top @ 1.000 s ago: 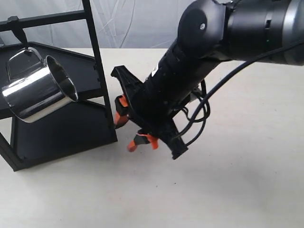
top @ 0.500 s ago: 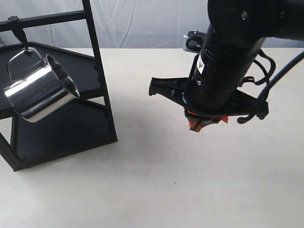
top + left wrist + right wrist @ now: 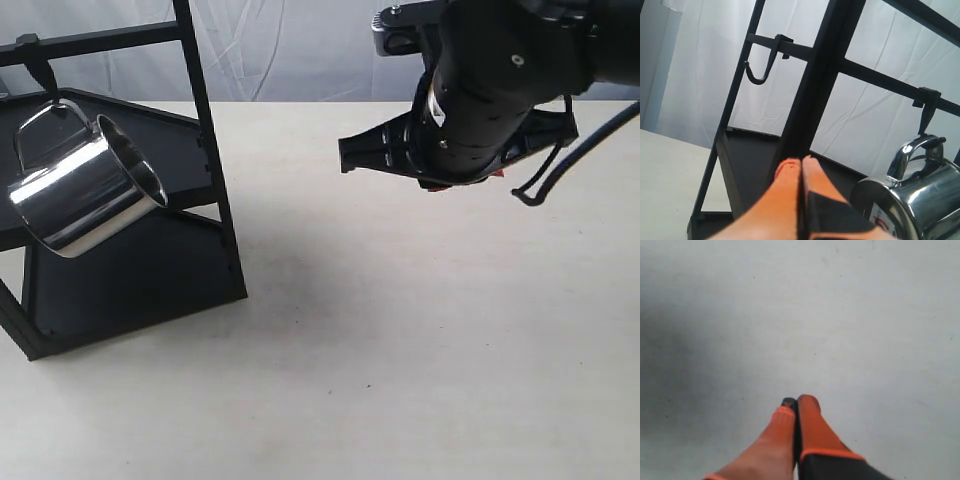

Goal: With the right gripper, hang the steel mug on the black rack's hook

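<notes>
The steel mug [image 3: 82, 190] hangs tilted by its looped handle from a hook on the black rack [image 3: 205, 150] at the left of the exterior view; the left wrist view shows the mug [image 3: 920, 200] under its hook too. My right gripper [image 3: 797, 402] is shut with nothing between its orange fingers, above bare table. In the exterior view the right arm [image 3: 490, 90] is high at the upper right, well clear of the rack, with its fingertips almost hidden beneath it. My left gripper [image 3: 801, 161] is shut and empty, close to the rack's slanted post [image 3: 815, 85].
A second hook [image 3: 762, 62] on the rack's crossbar carries nothing. Black cables [image 3: 545, 170] loop off the right arm. The pale table [image 3: 400, 350] stretches in front of and right of the rack. A white curtain backs the scene.
The right arm has pulled away from the rack, rising and moving right and back, and its fingers went from open to shut. The mug stays hanging on the hook.
</notes>
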You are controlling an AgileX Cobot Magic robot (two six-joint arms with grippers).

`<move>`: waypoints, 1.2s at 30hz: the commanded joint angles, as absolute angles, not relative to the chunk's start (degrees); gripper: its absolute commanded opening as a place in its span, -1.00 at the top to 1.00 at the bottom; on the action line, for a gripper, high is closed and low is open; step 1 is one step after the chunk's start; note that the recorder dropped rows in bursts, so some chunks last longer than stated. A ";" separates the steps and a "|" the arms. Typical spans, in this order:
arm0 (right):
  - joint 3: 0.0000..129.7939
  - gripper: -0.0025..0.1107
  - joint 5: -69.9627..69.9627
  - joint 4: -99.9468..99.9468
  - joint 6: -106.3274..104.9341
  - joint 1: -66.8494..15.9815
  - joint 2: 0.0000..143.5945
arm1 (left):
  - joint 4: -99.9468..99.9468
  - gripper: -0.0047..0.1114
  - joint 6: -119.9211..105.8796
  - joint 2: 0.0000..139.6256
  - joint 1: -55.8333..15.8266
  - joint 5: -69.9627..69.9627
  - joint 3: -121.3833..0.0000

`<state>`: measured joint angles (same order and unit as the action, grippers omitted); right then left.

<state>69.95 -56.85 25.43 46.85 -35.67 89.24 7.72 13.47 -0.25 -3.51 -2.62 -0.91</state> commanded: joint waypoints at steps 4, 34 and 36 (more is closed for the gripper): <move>69.22 0.97 -51.94 37.46 45.88 -35.35 84.13 | 7.70 0.92 13.46 0.00 -3.60 -2.85 -1.03; 20.04 0.97 -17.06 61.09 75.51 -13.44 36.53 | 7.70 0.92 13.46 0.00 -3.60 -2.85 -1.03; 17.99 0.97 -12.73 61.09 73.83 -10.07 33.35 | 7.70 0.92 13.46 0.00 -3.60 -2.85 -1.03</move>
<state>20.51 -18.89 60.84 76.28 -14.58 37.36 7.72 13.47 -0.25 -3.51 -2.62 -0.91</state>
